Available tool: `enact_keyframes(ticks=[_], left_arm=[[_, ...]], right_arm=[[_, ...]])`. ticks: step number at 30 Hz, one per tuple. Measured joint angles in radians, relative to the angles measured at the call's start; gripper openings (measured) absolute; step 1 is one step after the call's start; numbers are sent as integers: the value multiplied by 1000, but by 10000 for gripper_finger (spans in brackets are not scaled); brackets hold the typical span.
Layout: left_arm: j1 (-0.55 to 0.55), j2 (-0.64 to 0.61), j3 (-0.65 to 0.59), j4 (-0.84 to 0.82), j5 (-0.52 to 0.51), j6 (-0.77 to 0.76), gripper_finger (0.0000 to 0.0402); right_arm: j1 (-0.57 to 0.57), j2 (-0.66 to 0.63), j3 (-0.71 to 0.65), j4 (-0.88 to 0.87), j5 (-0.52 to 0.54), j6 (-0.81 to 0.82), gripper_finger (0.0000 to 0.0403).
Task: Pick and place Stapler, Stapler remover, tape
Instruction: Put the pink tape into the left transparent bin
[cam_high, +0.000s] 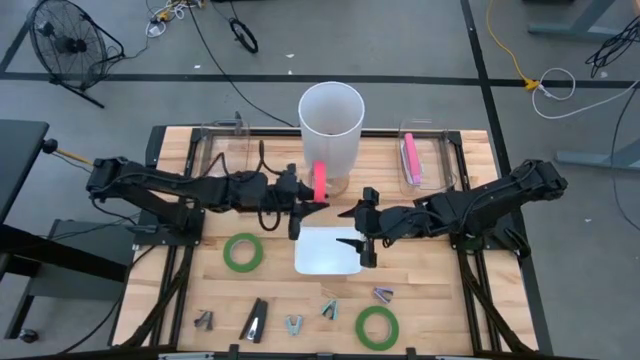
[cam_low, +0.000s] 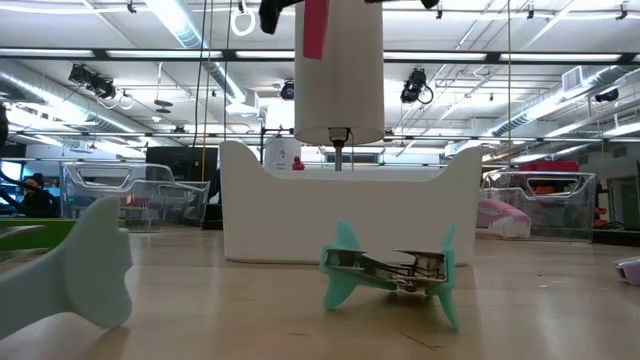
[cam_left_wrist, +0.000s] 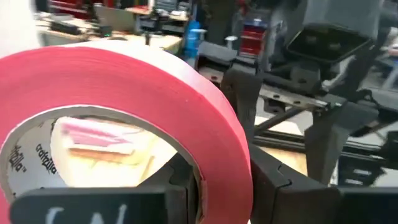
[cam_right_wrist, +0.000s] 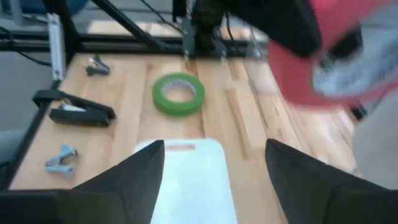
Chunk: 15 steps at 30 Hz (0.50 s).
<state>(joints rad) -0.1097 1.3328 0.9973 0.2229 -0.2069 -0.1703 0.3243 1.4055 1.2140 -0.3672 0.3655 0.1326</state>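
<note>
Two grippers meet over the middle of your table. Your left gripper has its jaws pinched on a red tape roll, held on edge just beside the tall white cylinder; the left wrist view shows the roll as a broad red band around a pale printed cardboard core. Your right gripper sits just beside it with jaws spread wide and nothing between them, hanging over the white tray; its wrist view looks down past both dark fingers onto that tray. Moving outward on the wooden table: a green tape roll lies flat left of the tray, a second green roll near the front edge. Along the front lie a black stapler and several small staple removers, one teal, which the low view shows close up with metal jaws. A pink item lies in the clear bin at the back right.
</note>
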Motion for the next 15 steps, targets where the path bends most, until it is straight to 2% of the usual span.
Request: enact_keyframes(ticks=[6, 11, 15], left_arm=[[-11, -139, 2, -314, -58, -100, 91], [-11, -250, -1, -662, -251, -192, 91], [44, -309, -1, -895, -386, -269, 91]], right_arm=[[15, 0, 0, -82, 2, 52, 255], [30, 0, 0, -95, 11, 78, 240], [44, 0, 1, -78, 8, 92, 231]])
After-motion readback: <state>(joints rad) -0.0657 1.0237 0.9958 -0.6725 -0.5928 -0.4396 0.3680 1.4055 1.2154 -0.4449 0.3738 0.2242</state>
